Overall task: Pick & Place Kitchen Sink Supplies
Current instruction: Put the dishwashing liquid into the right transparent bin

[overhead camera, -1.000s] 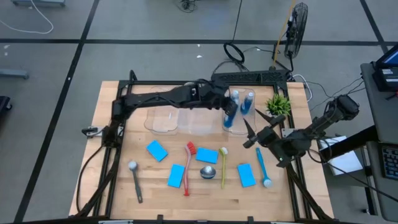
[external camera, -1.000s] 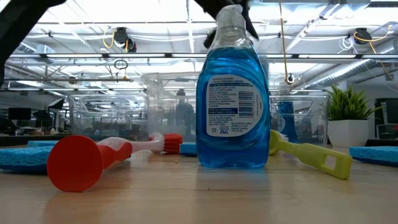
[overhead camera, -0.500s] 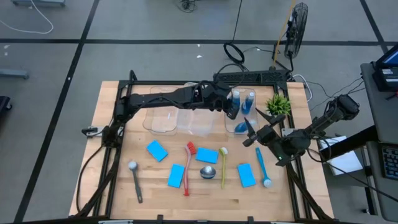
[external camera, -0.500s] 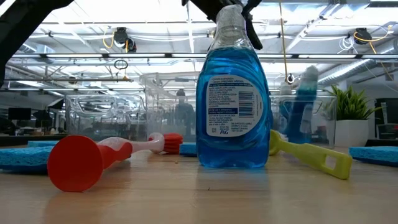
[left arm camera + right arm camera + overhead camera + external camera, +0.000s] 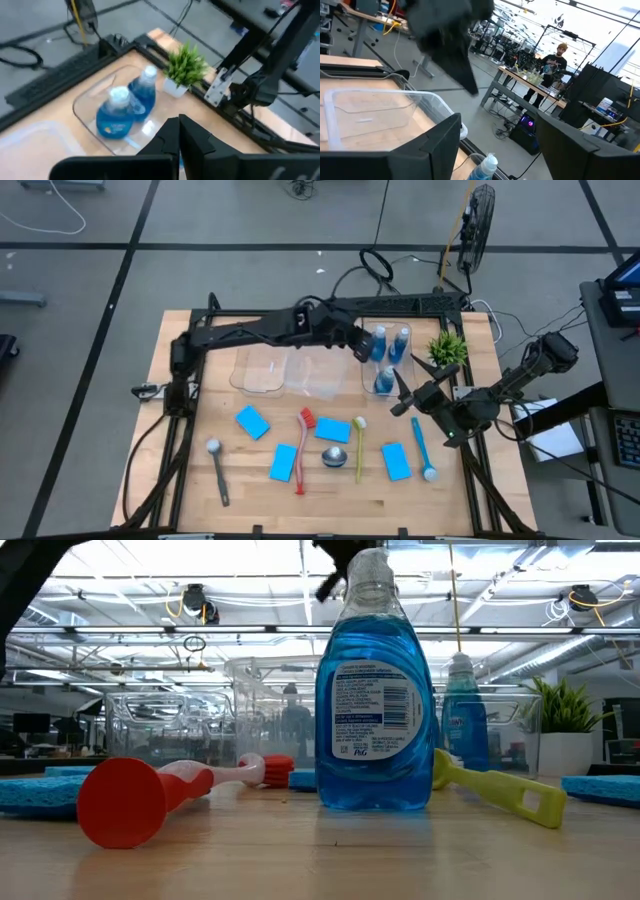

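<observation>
My left gripper (image 5: 362, 350) hangs shut and empty above the far middle of the table, beside the clear bin (image 5: 366, 380). In the left wrist view its fingers (image 5: 179, 134) are closed together over that bin (image 5: 82, 107). Three blue bottles (image 5: 379, 340) (image 5: 402, 341) (image 5: 385, 379) stand in the bin. Another bottle (image 5: 334, 457) stands on its base near the table's front. Several blue sponges (image 5: 252, 421) and the red (image 5: 303, 446), yellow-green (image 5: 359, 446), blue (image 5: 422, 450) and grey (image 5: 217, 470) brushes lie flat on the wood. My right gripper (image 5: 404, 394) waits open at the right.
Two more clear bins (image 5: 262, 372) (image 5: 318, 376) sit left of the bottle bin. A small green plant (image 5: 446, 347) stands at the far right corner. In the low view the front bottle (image 5: 373, 690) fills the middle, with the red brush's handle (image 5: 120, 802) to its left.
My left gripper has drawn back from over the bottle bin, rising and moving a little toward the table's left edge. A bottle that showed tilted and blurred in the bin half a second ago now stands upright there.
</observation>
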{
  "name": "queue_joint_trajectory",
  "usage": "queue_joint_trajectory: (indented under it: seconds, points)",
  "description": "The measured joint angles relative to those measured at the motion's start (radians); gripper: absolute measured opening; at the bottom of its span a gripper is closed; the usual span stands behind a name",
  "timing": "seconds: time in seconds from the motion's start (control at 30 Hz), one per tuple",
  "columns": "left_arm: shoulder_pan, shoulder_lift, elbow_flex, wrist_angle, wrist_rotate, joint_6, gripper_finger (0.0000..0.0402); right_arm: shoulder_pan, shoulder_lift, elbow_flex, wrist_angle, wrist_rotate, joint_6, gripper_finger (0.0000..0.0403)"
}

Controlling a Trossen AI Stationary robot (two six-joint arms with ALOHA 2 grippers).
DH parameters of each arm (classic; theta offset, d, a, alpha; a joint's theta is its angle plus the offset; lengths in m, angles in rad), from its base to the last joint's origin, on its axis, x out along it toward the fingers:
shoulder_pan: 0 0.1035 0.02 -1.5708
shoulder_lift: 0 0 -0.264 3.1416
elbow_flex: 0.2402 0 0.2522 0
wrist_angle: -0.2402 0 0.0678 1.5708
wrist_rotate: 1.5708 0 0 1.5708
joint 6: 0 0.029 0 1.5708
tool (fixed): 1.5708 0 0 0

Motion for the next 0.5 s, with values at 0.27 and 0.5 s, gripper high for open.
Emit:
queue_joint_trajectory:
  seconds: [0.27, 0.5]
  points:
    - [-0.075, -0.127, 0.0, -0.141, -0.197, 0.025, 0.0011, -0.006, 0.0, -0.001, -0.001, 0.0, -0.006, 0.0238]
    - [-0.154, -0.182, 0.0, -0.29, -0.291, -0.006, 0.0015, -0.005, 0.0, -0.001, 0.0, 0.0, -0.008, 0.0238]
